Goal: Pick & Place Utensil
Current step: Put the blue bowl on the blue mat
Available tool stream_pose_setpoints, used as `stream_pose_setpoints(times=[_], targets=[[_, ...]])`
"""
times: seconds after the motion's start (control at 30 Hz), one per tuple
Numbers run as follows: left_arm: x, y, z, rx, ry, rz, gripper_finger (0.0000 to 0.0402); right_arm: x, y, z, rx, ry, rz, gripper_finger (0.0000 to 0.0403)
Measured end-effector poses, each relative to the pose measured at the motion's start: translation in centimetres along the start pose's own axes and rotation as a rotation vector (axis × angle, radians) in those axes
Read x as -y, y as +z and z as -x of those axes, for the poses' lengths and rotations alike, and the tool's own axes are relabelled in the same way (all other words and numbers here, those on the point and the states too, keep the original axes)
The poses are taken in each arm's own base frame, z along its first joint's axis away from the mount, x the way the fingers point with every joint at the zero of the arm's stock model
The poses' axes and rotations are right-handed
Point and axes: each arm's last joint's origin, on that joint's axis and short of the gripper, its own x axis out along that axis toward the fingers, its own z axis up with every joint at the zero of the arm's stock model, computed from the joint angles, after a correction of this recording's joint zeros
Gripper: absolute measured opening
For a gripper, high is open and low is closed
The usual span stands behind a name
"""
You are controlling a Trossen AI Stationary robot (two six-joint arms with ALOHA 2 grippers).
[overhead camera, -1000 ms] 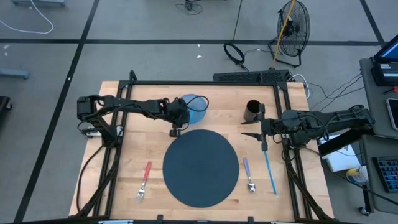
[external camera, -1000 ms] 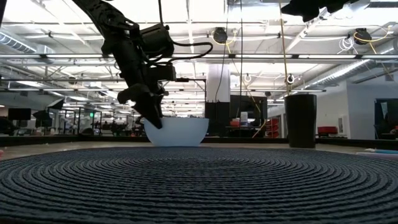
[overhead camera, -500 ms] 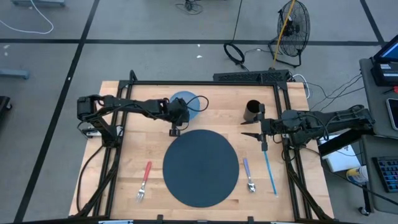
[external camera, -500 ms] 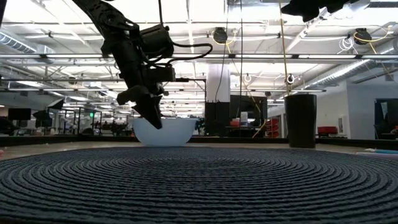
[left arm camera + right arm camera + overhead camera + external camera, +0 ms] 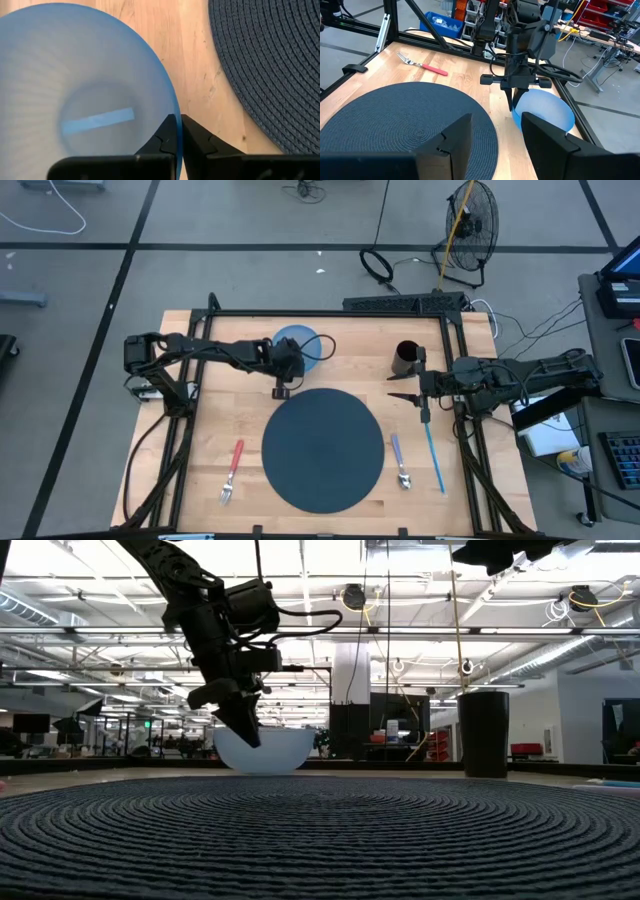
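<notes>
Blue bowl (image 5: 85, 105) rim is pinched between the clenched left gripper (image 5: 177, 131) jaws; the right gripper (image 5: 492, 132) is held released.

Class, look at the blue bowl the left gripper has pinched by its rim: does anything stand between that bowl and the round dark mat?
Nothing visible does. The left gripper is shut on the blue bowl's rim, and only bare wooden table separates it from the mat.
</notes>
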Motion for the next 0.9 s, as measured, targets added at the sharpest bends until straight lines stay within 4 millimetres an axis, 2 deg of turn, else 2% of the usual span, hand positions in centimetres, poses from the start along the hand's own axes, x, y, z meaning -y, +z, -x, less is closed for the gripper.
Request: stream_pose_setpoints(times=[0.4, 0.5, 0.73, 0.9], targets=[[1.0, 0.2, 0.1, -0.021, 0.002, -0.009, 0.0013, 0.0, 0.0, 0.0, 0.0, 0.0, 0.0, 0.0164], [1.0, 0.3, 0.9, -0.011, 0.006, -0.011, 0.0006, 0.0, 0.0, 0.0, 0.0, 0.0, 0.0, 0.0164], [0.8, 0.8, 4.8, 0.105, 0.019, 0.014, 0.0006, 0.0, 0.0, 0.0, -0.002, 0.0, 0.0, 0.0164], [1.7, 1.2, 7.7, 0.197, -0.011, 0.044, 0.0013, 0.0, -0.1, 0.0, -0.005, 0.001, 0.001, 0.0164]])
